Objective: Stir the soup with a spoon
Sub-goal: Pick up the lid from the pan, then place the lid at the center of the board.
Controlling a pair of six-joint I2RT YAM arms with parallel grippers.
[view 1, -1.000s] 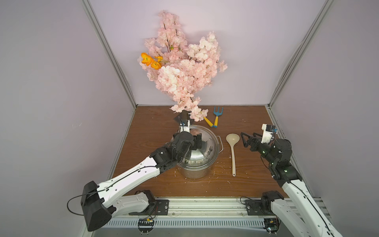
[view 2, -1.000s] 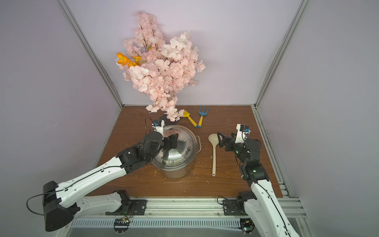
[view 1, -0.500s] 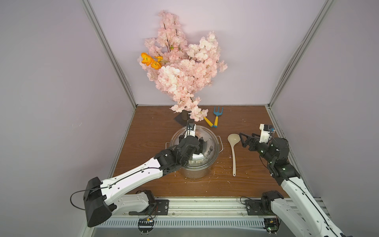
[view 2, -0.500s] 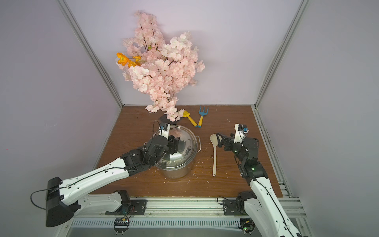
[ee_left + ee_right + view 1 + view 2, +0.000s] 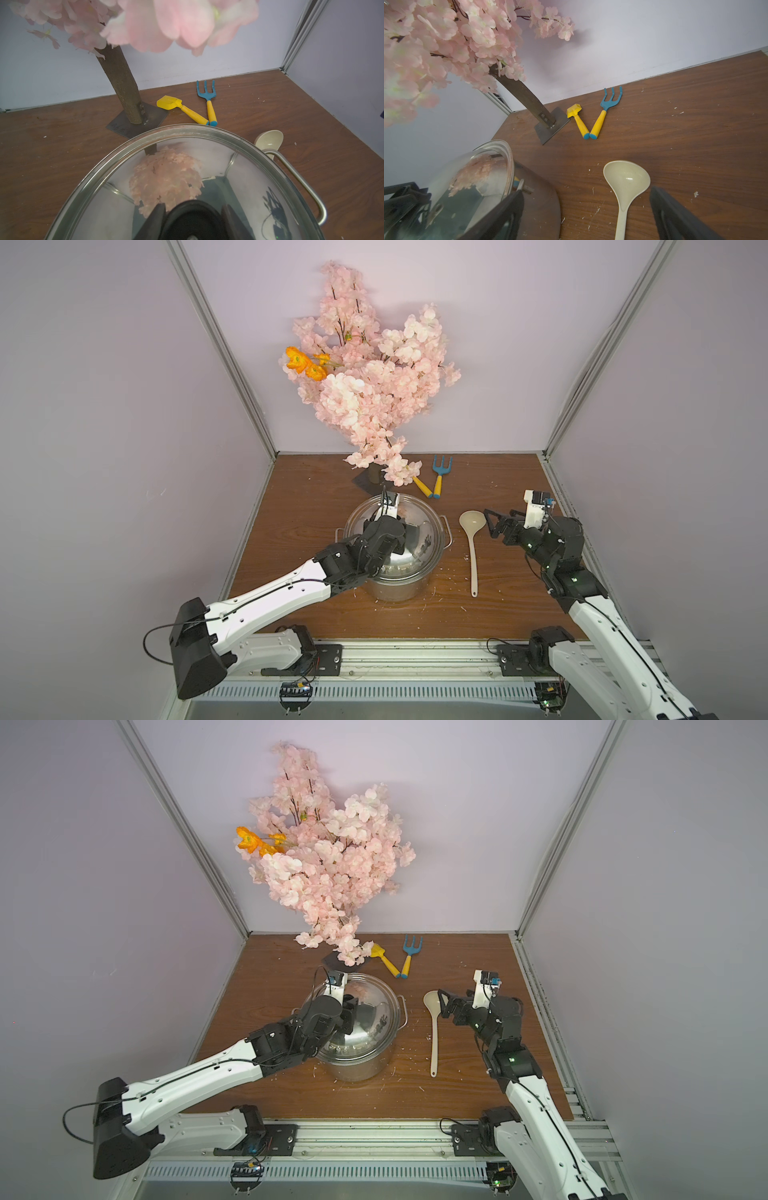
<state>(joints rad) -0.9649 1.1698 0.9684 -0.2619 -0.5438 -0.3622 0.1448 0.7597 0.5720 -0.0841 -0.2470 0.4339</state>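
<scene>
Now left gripper (image 5: pixel 193 206) flanks shiny domed lid's (image 5: pixel 187 166) black knob (image 5: pixel 193 221), grip unclear; right gripper (image 5: pixel 585 197) gapes.

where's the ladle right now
The ladle lies flat on the table in both top views, on the pot's right, its bowl next to the open right gripper.

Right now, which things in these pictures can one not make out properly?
- Inside of the pot: in every view the shiny lid covers it, so its contents cannot be seen.
- Left gripper: left wrist view, cut off by the picture's edge; whether it touches the black knob is unclear.
- Ladle: right wrist view, handle end cut off by the picture's edge.
- Yellow trowel: in a top view, blossoms hide its blade.
</scene>
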